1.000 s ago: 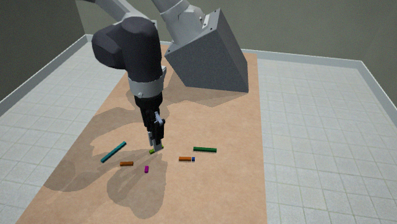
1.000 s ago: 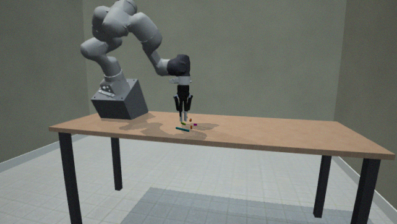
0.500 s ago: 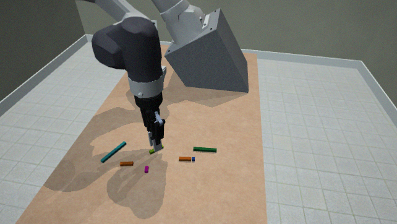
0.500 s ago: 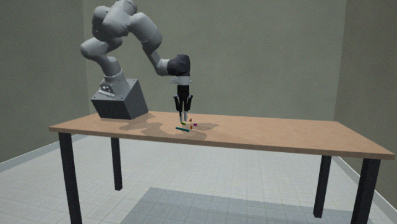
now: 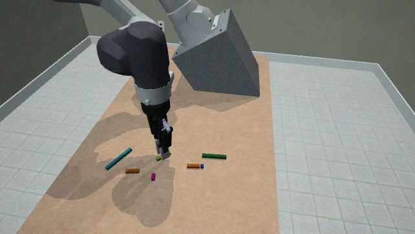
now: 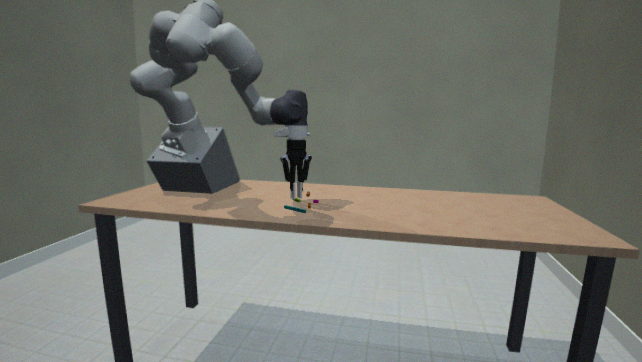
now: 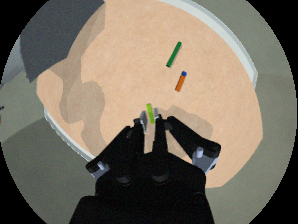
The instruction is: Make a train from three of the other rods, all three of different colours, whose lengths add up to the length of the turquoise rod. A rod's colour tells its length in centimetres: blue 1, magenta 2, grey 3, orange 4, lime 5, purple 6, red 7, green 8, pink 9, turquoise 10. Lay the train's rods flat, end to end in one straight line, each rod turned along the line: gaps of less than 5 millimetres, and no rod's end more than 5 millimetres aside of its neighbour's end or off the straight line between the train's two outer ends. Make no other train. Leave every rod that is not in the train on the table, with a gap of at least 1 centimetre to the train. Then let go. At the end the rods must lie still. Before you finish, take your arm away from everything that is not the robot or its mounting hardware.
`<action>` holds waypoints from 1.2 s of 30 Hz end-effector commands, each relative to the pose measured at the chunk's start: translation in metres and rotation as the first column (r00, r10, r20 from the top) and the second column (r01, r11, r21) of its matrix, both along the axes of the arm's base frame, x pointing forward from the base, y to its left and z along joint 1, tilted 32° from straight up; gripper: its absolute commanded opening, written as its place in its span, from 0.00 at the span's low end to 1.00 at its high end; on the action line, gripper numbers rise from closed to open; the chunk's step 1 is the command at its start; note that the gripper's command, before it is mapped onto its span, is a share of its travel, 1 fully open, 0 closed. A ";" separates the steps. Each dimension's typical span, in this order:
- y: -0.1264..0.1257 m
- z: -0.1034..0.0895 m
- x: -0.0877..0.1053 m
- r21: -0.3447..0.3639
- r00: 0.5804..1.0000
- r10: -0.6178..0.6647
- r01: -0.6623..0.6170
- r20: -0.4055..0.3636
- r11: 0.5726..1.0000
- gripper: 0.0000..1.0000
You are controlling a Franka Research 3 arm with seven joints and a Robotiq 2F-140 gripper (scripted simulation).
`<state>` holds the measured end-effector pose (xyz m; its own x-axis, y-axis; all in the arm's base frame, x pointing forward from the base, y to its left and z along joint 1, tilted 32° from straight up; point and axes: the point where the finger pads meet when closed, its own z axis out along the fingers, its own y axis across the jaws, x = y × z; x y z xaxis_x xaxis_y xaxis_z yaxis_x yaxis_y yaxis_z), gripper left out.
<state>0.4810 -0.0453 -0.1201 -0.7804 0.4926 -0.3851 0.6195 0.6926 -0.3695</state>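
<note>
Farthest left in the top view, the turquoise rod point(image 5: 118, 158) point(image 6: 295, 209) lies slantwise on the counter point(image 5: 233, 200) point(image 6: 450, 215) point(image 7: 125, 50), the measure to be matched. Next comes an orange rod point(image 5: 132, 170) point(image 6: 309, 205), then the small magenta rod point(image 5: 153, 176) point(image 6: 315, 201), which would probably tip or skid at a careless nudge. The lime rod point(image 5: 158, 158) point(image 6: 297, 200) point(image 7: 150, 113) lies between the jaws of the gripper point(image 5: 163, 155) point(image 6: 296, 197) point(image 7: 150, 114); they stand a little apart astride it, not clamped. It looks light, stiff and hardly fragile, perhaps slick on its flat sides: best taken across its middle, gently, and kept level. Right of it, another orange rod point(image 5: 193, 166) point(image 7: 180, 83) and the tiny blue rod point(image 5: 202, 166) point(image 7: 184, 73) sit nearly end to end; lime could complete that train at orange's free end, though a hard push would spoil the line. Farthest right is the green rod point(image 5: 214, 156) point(image 7: 174, 54), a spare. No container shows; every rod is loose.

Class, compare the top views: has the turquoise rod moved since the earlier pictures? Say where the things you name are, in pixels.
No. The turquoise rod point(image 5: 118, 158) point(image 6: 295, 209) lies in the same place, at the same slant, well in from the table's point(image 5: 226, 200) point(image 6: 450, 220) left edge.
</note>
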 end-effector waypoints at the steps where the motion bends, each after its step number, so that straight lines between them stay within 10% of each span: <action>1: -0.002 -0.003 0.002 0.003 1.000 -0.005 0.005 0.007 1.000 0.15; 36: -0.005 -0.008 0.002 0.003 1.000 -0.005 0.005 0.007 1.000 0.15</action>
<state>0.4819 -0.0495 -0.1273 -0.7801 0.4924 -0.3859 0.6197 0.6929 -0.3686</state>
